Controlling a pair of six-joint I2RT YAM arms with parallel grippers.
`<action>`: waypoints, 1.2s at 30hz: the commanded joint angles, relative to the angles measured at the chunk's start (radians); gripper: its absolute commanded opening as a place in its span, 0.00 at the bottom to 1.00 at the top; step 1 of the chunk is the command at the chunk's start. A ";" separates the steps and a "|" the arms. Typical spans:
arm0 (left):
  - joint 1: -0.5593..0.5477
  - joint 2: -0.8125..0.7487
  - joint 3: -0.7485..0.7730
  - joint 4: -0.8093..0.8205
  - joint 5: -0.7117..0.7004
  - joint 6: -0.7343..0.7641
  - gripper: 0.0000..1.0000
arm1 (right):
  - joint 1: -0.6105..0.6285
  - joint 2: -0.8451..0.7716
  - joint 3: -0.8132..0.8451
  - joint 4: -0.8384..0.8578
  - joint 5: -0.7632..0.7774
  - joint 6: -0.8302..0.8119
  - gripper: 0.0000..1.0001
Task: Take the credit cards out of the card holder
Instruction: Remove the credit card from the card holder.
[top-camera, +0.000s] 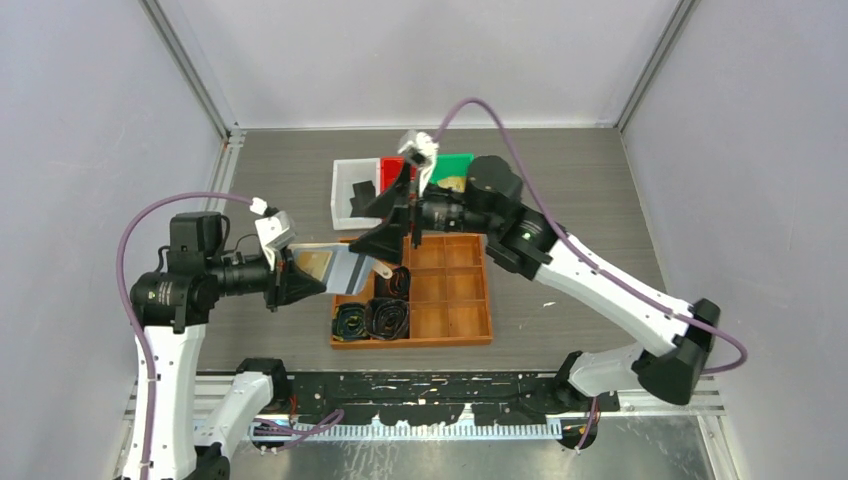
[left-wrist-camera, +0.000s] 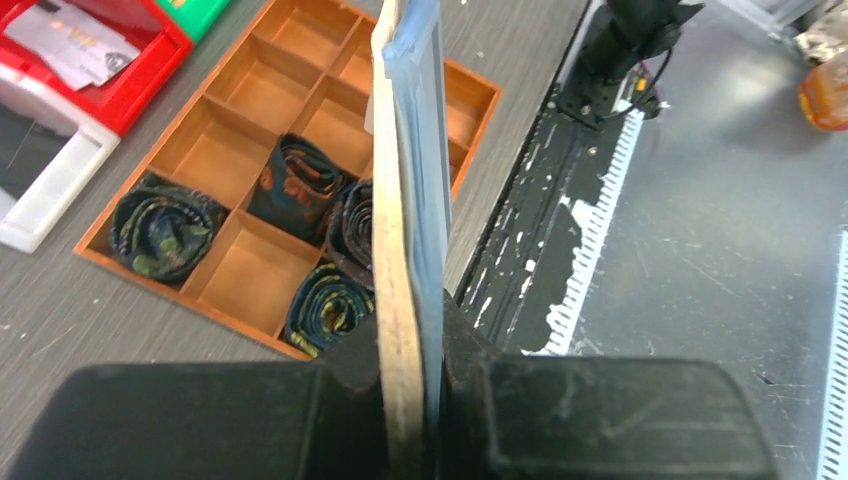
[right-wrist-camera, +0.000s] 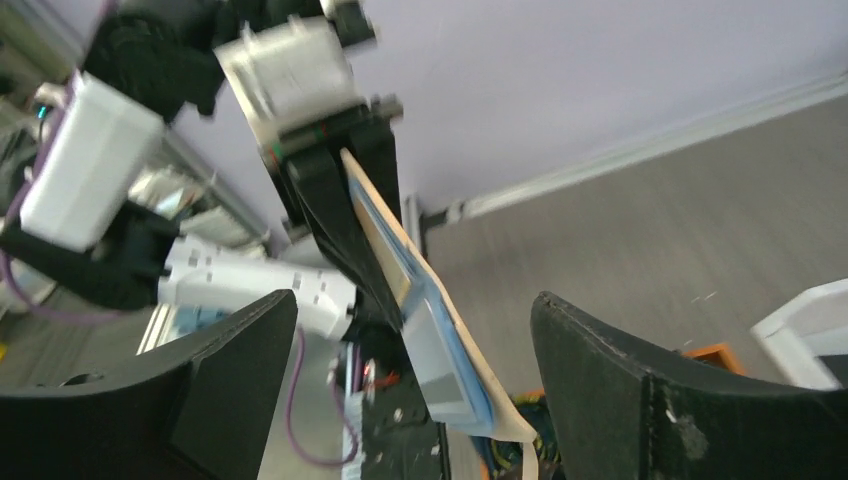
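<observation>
Card holder (top-camera: 340, 270) pinched in left gripper (top-camera: 290, 276); inside blurry, perhaps one gold card (top-camera: 313, 263).

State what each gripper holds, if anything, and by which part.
The left gripper is shut on the card holder, clamping one end. The right gripper is open, holding nothing.

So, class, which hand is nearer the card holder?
Left. The left hand is shut on one edge of the card holder; the right hand hangs open just beyond its free end.

card holder (left-wrist-camera: 405, 200) clamped edge-on between jaws | divided tray (left-wrist-camera: 255, 100) seen beneath | coiled belts (left-wrist-camera: 165, 225) lodged in near compartments
</observation>
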 joint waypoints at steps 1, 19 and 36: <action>0.001 -0.027 0.053 -0.004 0.144 -0.013 0.00 | -0.002 0.064 0.060 -0.048 -0.266 -0.052 0.91; 0.000 -0.039 0.000 0.264 0.301 -0.436 0.45 | -0.002 0.098 0.017 0.057 -0.393 0.086 0.04; 0.002 -0.030 -0.037 0.420 0.324 -0.610 0.33 | -0.002 0.002 -0.010 -0.154 -0.389 -0.028 0.01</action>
